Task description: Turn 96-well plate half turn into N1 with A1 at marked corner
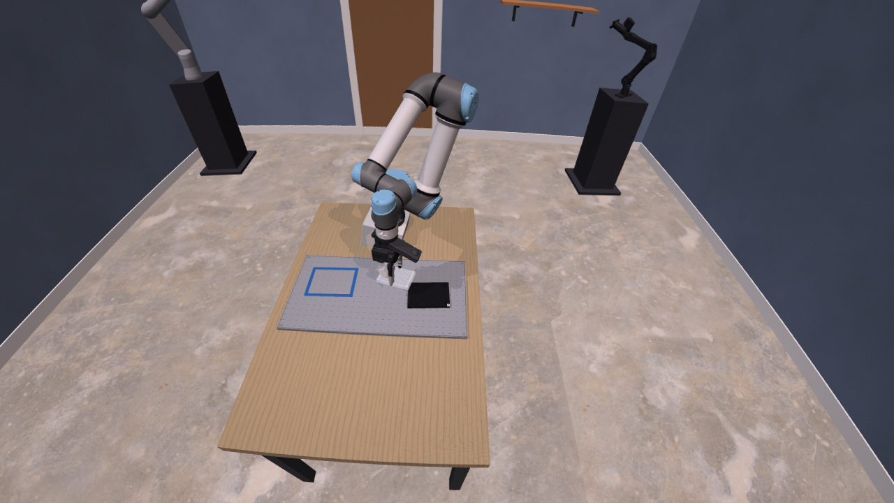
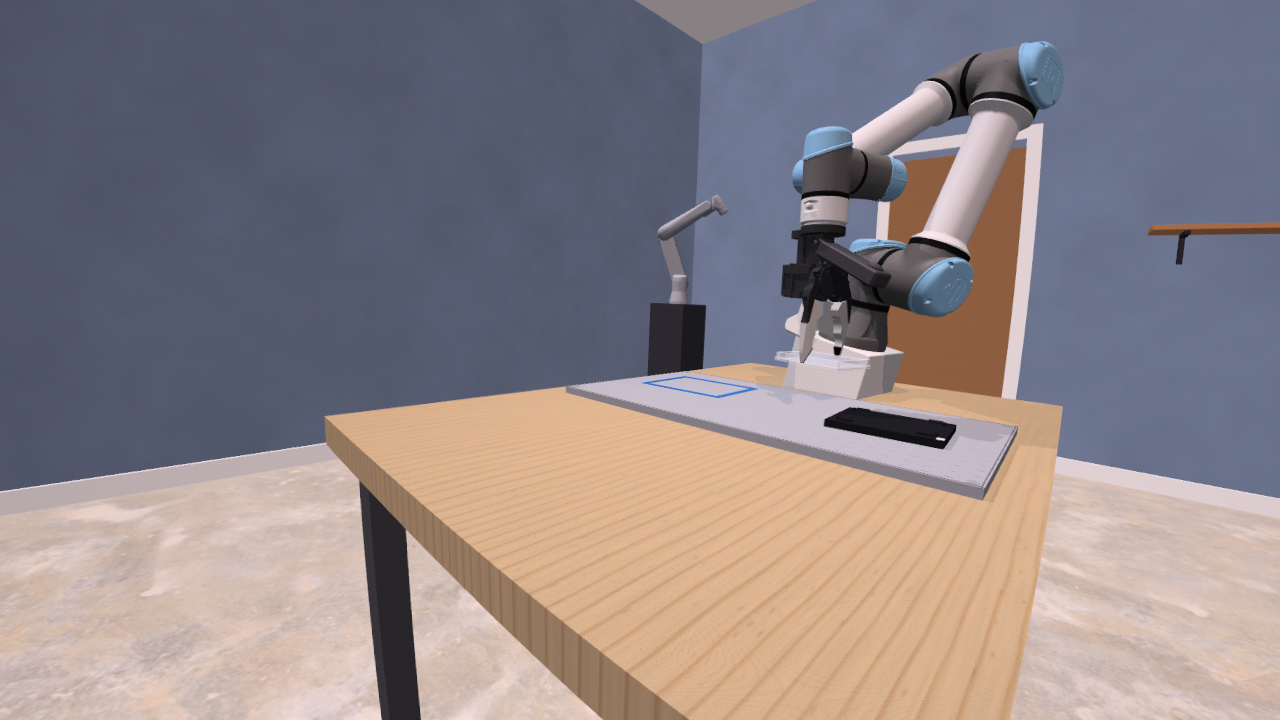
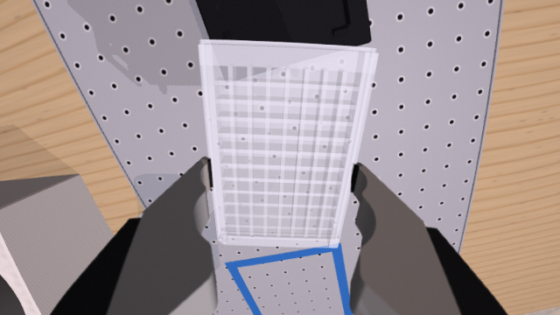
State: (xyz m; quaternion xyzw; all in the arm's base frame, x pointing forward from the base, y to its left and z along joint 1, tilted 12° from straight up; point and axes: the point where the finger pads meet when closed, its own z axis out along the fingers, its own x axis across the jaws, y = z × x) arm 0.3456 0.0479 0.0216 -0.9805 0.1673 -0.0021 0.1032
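My gripper [image 3: 282, 162] is shut on the clear 96-well plate [image 3: 284, 149], clamping its two long sides. It holds the plate in the air above the grey perforated board [image 1: 375, 300]. In the top view the plate [image 1: 396, 277] hangs to the left of and behind the black nest N1 [image 1: 429, 294], which stands empty. In the exterior view the plate [image 2: 819, 360] is level, above the board and apart from the nest [image 2: 890, 425]. In the wrist view the nest [image 3: 284, 19] lies beyond the plate's far end. A cut corner shows at the plate's near left [image 3: 222, 238].
A blue outlined rectangle [image 1: 331, 281] is marked on the left of the board; it also shows in the wrist view [image 3: 290, 280]. The arm's white base block [image 2: 854, 371] stands at the back of the wooden table. Two pedestals with other arms stand on the floor.
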